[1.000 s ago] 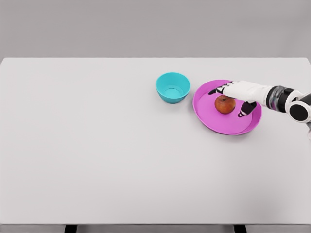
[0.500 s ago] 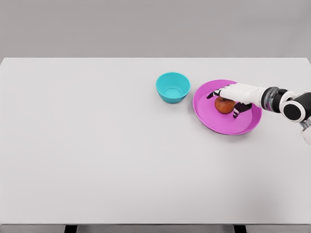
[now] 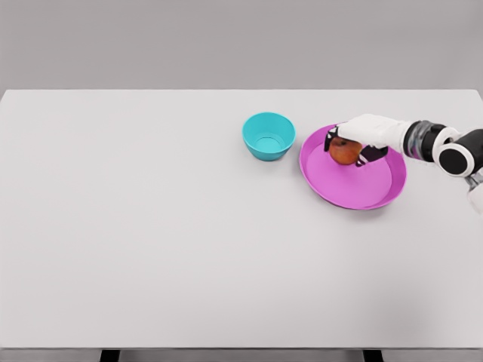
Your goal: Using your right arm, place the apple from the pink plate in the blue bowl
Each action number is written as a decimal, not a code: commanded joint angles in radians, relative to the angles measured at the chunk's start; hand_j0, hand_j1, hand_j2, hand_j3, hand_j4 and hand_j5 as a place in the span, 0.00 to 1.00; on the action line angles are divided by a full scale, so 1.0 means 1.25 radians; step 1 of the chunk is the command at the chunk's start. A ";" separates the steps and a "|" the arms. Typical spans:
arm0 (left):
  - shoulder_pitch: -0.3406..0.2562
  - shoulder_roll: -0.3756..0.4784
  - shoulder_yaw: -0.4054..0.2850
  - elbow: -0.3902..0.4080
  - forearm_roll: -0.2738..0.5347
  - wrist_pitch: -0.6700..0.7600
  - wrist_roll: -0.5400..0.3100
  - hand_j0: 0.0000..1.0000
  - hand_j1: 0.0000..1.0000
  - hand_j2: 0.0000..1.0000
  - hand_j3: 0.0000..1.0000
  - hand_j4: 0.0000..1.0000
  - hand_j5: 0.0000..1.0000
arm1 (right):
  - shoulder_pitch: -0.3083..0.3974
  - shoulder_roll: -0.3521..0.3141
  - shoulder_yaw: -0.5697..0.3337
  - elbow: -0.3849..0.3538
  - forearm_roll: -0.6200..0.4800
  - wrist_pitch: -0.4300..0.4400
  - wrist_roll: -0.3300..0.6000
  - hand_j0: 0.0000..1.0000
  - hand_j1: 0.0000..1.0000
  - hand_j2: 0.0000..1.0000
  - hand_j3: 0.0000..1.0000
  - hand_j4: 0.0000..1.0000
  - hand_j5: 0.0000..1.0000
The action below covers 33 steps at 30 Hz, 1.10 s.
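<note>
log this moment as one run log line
phase: grasp | right robot hand: shut on round red apple | apple: over shallow pink plate | small blue bowl: empty, left of plate | left arm: not in view

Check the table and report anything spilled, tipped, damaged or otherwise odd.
Nothing stands out. The blue bowl sits upright on the table, beside the pink plate, which lies flat. The right hand is closed around the apple over the plate. No spill or damage shows.

Bowl (image 3: 268, 136) left of plate (image 3: 352, 188), apple (image 3: 344, 151) over it.
</note>
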 commanded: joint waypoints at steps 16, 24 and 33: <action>0.000 0.000 0.000 0.000 0.000 0.000 0.000 1.00 1.00 1.00 1.00 1.00 1.00 | -0.075 0.120 -0.009 0.025 0.020 0.003 0.000 0.48 0.48 0.48 0.48 0.48 0.48; 0.000 0.000 0.000 0.000 0.000 0.000 0.000 1.00 1.00 1.00 1.00 1.00 1.00 | -0.118 0.218 -0.005 0.124 0.055 0.002 0.000 0.48 0.48 0.48 0.48 0.48 0.48; 0.000 0.000 0.000 0.000 0.000 0.000 0.000 1.00 1.00 1.00 1.00 1.00 1.00 | -0.131 0.281 0.000 0.172 0.082 0.002 0.000 0.48 0.48 0.48 0.48 0.48 0.48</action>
